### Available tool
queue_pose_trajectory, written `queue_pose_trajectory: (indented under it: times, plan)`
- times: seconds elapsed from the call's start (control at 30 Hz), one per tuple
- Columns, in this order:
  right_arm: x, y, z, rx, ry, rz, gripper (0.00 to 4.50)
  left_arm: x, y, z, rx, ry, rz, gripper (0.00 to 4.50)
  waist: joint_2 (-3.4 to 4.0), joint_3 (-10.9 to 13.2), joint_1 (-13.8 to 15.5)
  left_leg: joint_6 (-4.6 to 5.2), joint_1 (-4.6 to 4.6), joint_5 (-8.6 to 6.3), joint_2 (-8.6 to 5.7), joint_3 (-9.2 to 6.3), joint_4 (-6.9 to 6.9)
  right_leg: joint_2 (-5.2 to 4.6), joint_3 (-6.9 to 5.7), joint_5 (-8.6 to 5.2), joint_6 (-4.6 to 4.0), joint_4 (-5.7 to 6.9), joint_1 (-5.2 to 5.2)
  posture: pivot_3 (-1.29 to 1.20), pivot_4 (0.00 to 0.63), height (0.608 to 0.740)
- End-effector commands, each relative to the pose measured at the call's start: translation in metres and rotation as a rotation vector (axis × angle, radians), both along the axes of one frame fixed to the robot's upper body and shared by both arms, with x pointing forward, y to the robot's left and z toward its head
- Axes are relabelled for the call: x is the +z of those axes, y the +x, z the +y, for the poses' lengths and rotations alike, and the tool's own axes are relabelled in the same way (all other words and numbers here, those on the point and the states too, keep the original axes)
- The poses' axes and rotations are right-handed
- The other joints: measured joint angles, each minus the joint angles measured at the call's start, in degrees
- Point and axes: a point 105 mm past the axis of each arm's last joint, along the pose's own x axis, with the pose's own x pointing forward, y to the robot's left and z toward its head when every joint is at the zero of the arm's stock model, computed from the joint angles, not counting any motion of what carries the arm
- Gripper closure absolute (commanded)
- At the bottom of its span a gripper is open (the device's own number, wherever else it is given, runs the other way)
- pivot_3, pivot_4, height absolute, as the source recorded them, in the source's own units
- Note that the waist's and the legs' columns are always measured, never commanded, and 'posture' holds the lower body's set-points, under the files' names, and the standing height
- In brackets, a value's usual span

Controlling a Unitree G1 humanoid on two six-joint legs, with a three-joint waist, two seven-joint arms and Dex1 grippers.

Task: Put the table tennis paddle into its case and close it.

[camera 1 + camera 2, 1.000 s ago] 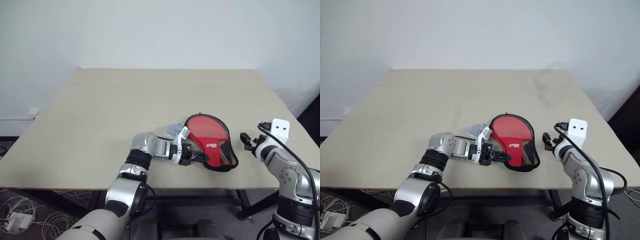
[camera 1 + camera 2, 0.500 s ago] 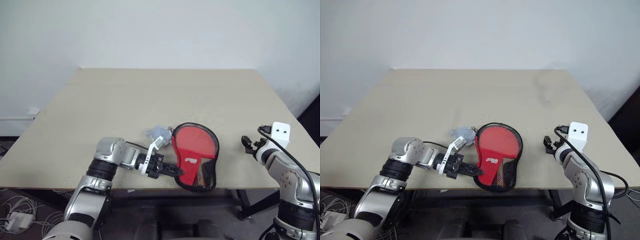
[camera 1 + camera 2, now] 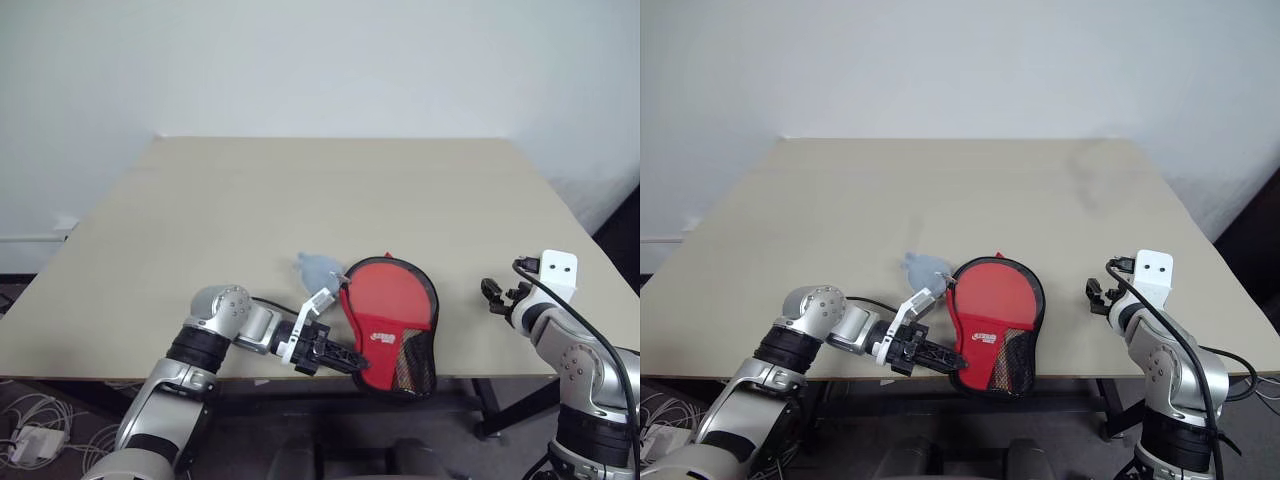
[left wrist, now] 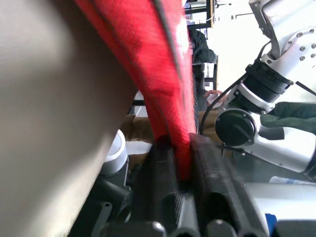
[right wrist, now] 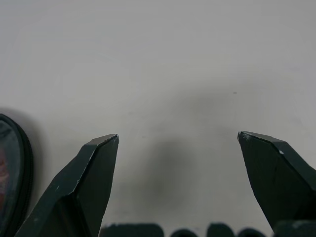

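The case (image 3: 391,325) is seen lying near the table's (image 3: 330,200) front edge, red side up, with its mesh end overhanging that edge slightly. A red face shows through the clear half of the case; whether that is the paddle cannot be told. The left gripper (image 3: 345,355) is placed at the case's front-left rim, and in the left wrist view its fingers (image 4: 163,163) are seen pinching a red edge of the case (image 4: 158,74) between them. A small grey-blue thing (image 3: 318,267) is lying just beside the case, at its far-left side. The right gripper (image 3: 495,297) is held well to the right of the case, over bare table, with its fingers (image 5: 94,173) spread wide and nothing between them.
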Motion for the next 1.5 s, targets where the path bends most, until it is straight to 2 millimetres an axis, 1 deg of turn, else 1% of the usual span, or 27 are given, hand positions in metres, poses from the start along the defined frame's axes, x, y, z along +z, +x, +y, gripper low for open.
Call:
queue_pose_trajectory:
  times: [0.03, 0.2, 0.27, 0.33, 0.4, 0.5, 0.57, 0.63, 0.7, 0.73, 0.8, 0.87, 0.9, 0.93, 1.03, 1.13, 1.23, 1.27, 1.33, 1.4, 1.5]
  plan:
    - [0.014, 0.005, 0.002, 0.011, -0.014, -0.056, 0.3, 0.014, 0.004, 0.001, 0.008, -0.047, -0.035, 2.73, 0.0, 0.0, 0.0, 0.0, 0.0, 0.0, 0.0, 0.0, 0.0, 0.0, 0.0, 0.0, 0.0, 0.0, 0.0, 0.0, 0.0, 0.728]
    - [0.015, 0.008, 0.005, 0.024, -0.01, -0.057, 0.3, 0.018, 0.009, 0.006, 0.04, -0.045, -0.052, 0.96, 0.0, 0.0, -0.1, 0.0, 0.0, 0.0, 0.0, 0.0, 0.0, 0.01, 0.0, 0.0, 0.0, 0.0, -0.01, 0.0, 0.0, 0.728]
    - [0.019, 0.01, 0.006, 0.033, -0.012, -0.074, 0.3, 0.021, 0.012, 0.011, 0.056, -0.042, -0.101, 0.31, 0.0, 0.0, -0.1, 0.0, 0.0, 0.0, 0.0, 0.0, 0.0, 0.01, 0.0, 0.0, 0.0, 0.0, -0.01, 0.0, 0.0, 0.728]
    - [0.024, 0.011, 0.007, 0.043, -0.012, -0.093, 0.3, 0.026, 0.013, 0.015, 0.057, -0.058, -0.174, 0.31, 0.0, 0.0, -0.1, 0.0, 0.01, 0.0, 0.01, 0.02, -0.02, 0.02, 0.01, 0.0, -0.01, 0.01, -0.03, 0.0, 0.0, 0.728]
    - [0.03, 0.013, 0.008, 0.058, -0.011, -0.12, 0.3, 0.031, 0.014, 0.019, 0.04, -0.078, -0.283, 0.31, 0.0, 0.0, -0.1, -0.05, 0.01, 0.03, 0.02, 0.03, -0.06, 0.02, 0.01, 0.0, -0.02, 0.01, -0.04, 0.0, 0.0, 0.728]
    - [0.042, 0.016, 0.014, 0.097, -0.016, -0.166, 0.3, 0.043, 0.006, 0.025, -0.031, -0.137, -0.409, 0.31, 0.01, 0.0, -0.1, -0.09, 0.01, 0.05, 0.01, 0.06, -0.09, 0.0, 0.0, 0.0, -0.03, -0.01, -0.04, 0.0, 0.0, 0.728]
    - [0.048, 0.017, 0.016, 0.114, -0.02, -0.194, 0.3, 0.054, 0.008, 0.021, -0.043, -0.193, -0.482, 0.31, 0.02, 0.0, 0.2, -0.09, 0.0, 0.05, 0.01, 0.09, -0.09, -0.02, 0.01, 0.0, -0.03, -0.03, -0.03, 0.0, 0.0, 0.728]
    - [0.052, 0.019, 0.016, 0.115, -0.021, -0.21, 0.3, 0.058, 0.013, 0.009, -0.043, -0.221, -0.592, 0.31, 0.01, 0.0, 0.2, -0.09, 0.0, 0.05, 0.0, 0.07, -0.05, -0.04, -0.03, 0.0, -0.03, -0.04, 0.01, 0.0, 0.0, 0.728]
    - [0.053, 0.022, 0.015, 0.113, -0.023, -0.213, 0.3, 0.053, 0.02, -0.006, -0.041, -0.207, -0.751, 0.31, 0.01, 0.0, 0.2, -0.09, 0.0, 0.05, -0.02, 0.07, -0.03, -0.04, -0.01, 0.0, -0.03, -0.07, 0.03, 0.0, 0.0, 0.728]
    - [0.054, 0.023, 0.014, 0.112, -0.025, -0.213, 0.3, 0.051, 0.027, -0.014, -0.007, -0.205, -0.822, 0.31, 0.0, 0.0, 0.2, -0.09, 0.0, 0.05, -0.02, 0.07, -0.03, -0.03, 0.0, 0.0, -0.03, -0.08, 0.05, 0.0, 0.0, 0.728]
    - [0.054, 0.025, 0.015, 0.116, -0.029, -0.213, 0.3, 0.046, 0.041, -0.027, 0.061, -0.192, -0.892, 0.31, 0.01, 0.0, 0.2, -0.09, 0.01, 0.05, -0.02, 0.07, -0.05, -0.01, 0.03, 0.0, -0.03, -0.08, 0.04, 0.0, 0.0, 0.728]
    - [0.055, 0.027, 0.017, 0.124, -0.036, -0.213, 0.3, 0.038, 0.043, -0.038, 0.029, -0.182, -0.969, 0.31, 0.01, 0.0, 0.1, -0.08, 0.0, 0.06, -0.02, 0.05, -0.03, 0.02, 0.03, 0.01, -0.03, -0.05, 0.03, 0.0, 0.0, 0.728]
    - [0.055, 0.027, 0.017, 0.125, -0.039, -0.212, 0.3, 0.031, 0.046, -0.042, 0.009, -0.153, -1.015, 0.31, 0.04, 0.0, 0.0, -0.07, 0.01, 0.06, -0.01, 0.07, -0.03, 0.03, 0.06, 0.01, -0.03, -0.05, 0.02, 0.0, 0.0, 0.728]
    - [0.055, 0.027, 0.017, 0.126, -0.04, -0.211, 0.3, 0.024, 0.05, -0.045, 0.005, -0.121, -1.059, 0.31, 0.05, 0.0, 0.0, -0.07, 0.02, 0.06, -0.02, 0.09, -0.04, 0.03, 0.08, 0.01, -0.03, -0.05, 0.02, 0.0, 0.0, 0.728]
    - [0.055, 0.028, 0.017, 0.126, -0.047, -0.213, 0.3, 0.015, 0.062, -0.051, 0.031, -0.075, -1.161, 0.31, 0.05, 0.0, 0.1, -0.06, 0.02, 0.06, -0.02, 0.08, -0.03, 0.04, 0.06, 0.01, -0.03, -0.05, 0.03, 0.0, 0.0, 0.728]
    - [0.057, 0.03, 0.02, 0.133, -0.044, -0.219, 0.3, -0.003, 0.064, -0.052, 0.003, -0.005, -1.185, 0.31, 0.05, 0.0, 0.1, -0.06, 0.0, 0.06, -0.02, 0.08, -0.02, 0.03, 0.07, 0.01, -0.02, -0.06, 0.03, 0.0, 0.0, 0.728]
    - [0.062, 0.034, 0.029, 0.178, -0.038, -0.238, 0.3, -0.017, 0.068, -0.049, -0.001, 0.066, -1.203, 0.31, 0.06, 0.0, 0.1, -0.06, 0.02, 0.06, -0.02, 0.07, -0.01, 0.03, 0.06, 0.01, -0.02, -0.05, 0.05, 0.0, 0.0, 0.728]
    - [0.064, 0.036, 0.034, 0.199, -0.029, -0.246, 0.3, -0.02, 0.069, -0.048, -0.007, 0.085, -1.201, 0.31, 0.06, 0.0, 0.1, -0.05, 0.03, 0.06, -0.02, 0.06, -0.01, 0.03, 0.06, 0.01, -0.02, -0.05, 0.06, 0.0, 0.0, 0.728]
    - [0.069, 0.042, 0.05, 0.254, 0.069, -0.255, 0.3, -0.027, 0.068, -0.046, -0.03, 0.118, -1.192, 0.31, 0.07, 0.0, 0.0, -0.05, 0.05, 0.06, -0.02, 0.07, 0.0, 0.03, 0.06, 0.01, -0.01, -0.04, 0.08, 0.0, 0.0, 0.728]
    - [0.078, 0.047, 0.069, 0.339, 0.145, -0.272, 0.3, -0.031, 0.067, -0.045, -0.04, 0.133, -1.184, 0.31, 0.12, -0.1, 0.0, -0.03, 0.09, 0.07, -0.02, 0.06, 0.0, 0.04, 0.05, 0.01, -0.01, -0.03, 0.11, 0.0, 0.0, 0.728]
    - [0.093, 0.058, 0.101, 0.495, 0.175, -0.29, 0.3, -0.04, 0.062, -0.045, -0.085, 0.152, -1.196, 0.31, 0.16, -0.1, 0.0, -0.03, 0.1, 0.07, -0.02, 0.04, 0.02, 0.04, 0.04, 0.01, -0.01, -0.03, 0.15, 0.0, 0.0, 0.728]
